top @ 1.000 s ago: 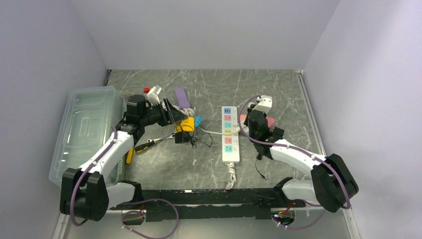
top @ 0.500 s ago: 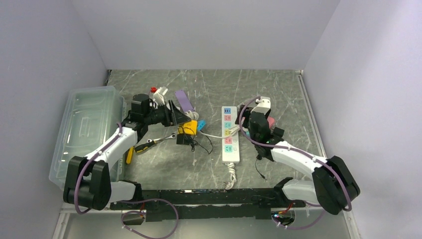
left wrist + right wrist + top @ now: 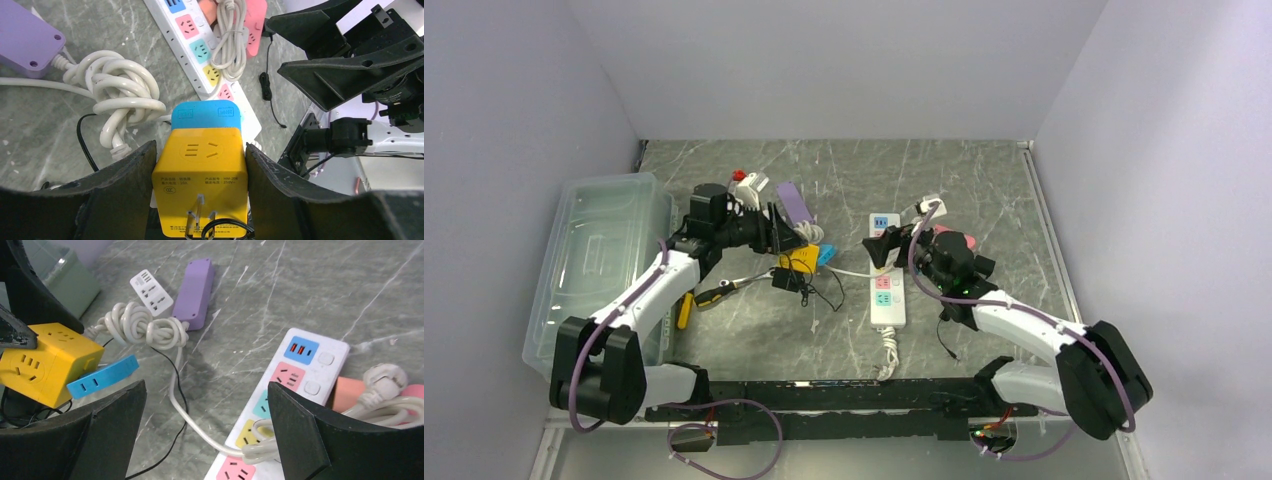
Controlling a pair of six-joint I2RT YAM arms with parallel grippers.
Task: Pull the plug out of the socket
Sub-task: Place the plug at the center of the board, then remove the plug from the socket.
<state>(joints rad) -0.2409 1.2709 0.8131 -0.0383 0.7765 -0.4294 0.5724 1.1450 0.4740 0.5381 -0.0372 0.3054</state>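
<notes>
My left gripper (image 3: 200, 150) is shut on a yellow cube socket (image 3: 200, 165), held off the table; its metal prongs face the left wrist camera. A blue adapter (image 3: 205, 114) sits against the cube's far face. In the top view the cube (image 3: 801, 258) hangs just right of the left gripper (image 3: 786, 240). My right gripper (image 3: 206, 390) stands open and empty over the white power strip (image 3: 305, 365), pointing left toward the cube (image 3: 50, 365). A white plug (image 3: 384, 379) lies on a pink block beside the strip, its cable draped across the strip's yellow outlet.
A purple power strip (image 3: 790, 200) and a knotted white cable (image 3: 145, 325) lie behind the cube. A small white adapter (image 3: 150, 285) lies beside the purple strip. A clear plastic bin (image 3: 599, 260) fills the left side. Yellow-handled pliers (image 3: 714, 293) and thin black wire lie under the left arm.
The right gripper has opened and swung left from the strip's right side to above the strip. The left gripper still holds the yellow cube in about the same place.
</notes>
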